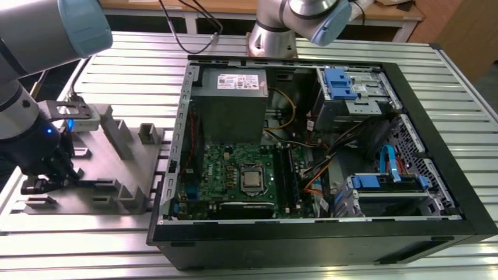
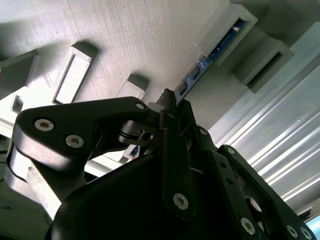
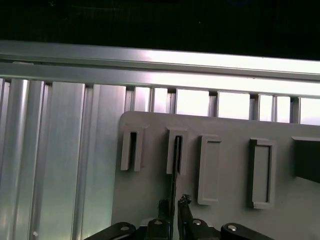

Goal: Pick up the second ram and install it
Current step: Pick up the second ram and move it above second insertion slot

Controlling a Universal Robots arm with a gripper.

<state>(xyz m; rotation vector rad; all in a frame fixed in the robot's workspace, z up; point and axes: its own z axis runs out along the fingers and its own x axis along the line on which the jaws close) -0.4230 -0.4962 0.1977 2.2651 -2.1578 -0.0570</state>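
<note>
**Gripper closed on the second ram at the fixture plate**

My gripper (image 3: 173, 204) is clamped on the second ram (image 3: 175, 155). The ram stands on edge in a slotted holder of the grey fixture plate (image 1: 93, 169), at the exterior view's lower left. I judge the slot keeps it upright so both flat faces can be pinched. The open computer case (image 1: 311, 236), centre frame, holds the motherboard (image 1: 233, 175), cables and drive cages.

I'm working over a silver ribbed aluminium tabletop (image 1: 132, 70), its slats glaring bright in the first wrist view. Behind it stands a pale wooden bench (image 1: 195, 6) on white legs (image 1: 405, 26), with a brown wooden cabinet (image 1: 470, 32) at the exterior view's right.
</note>
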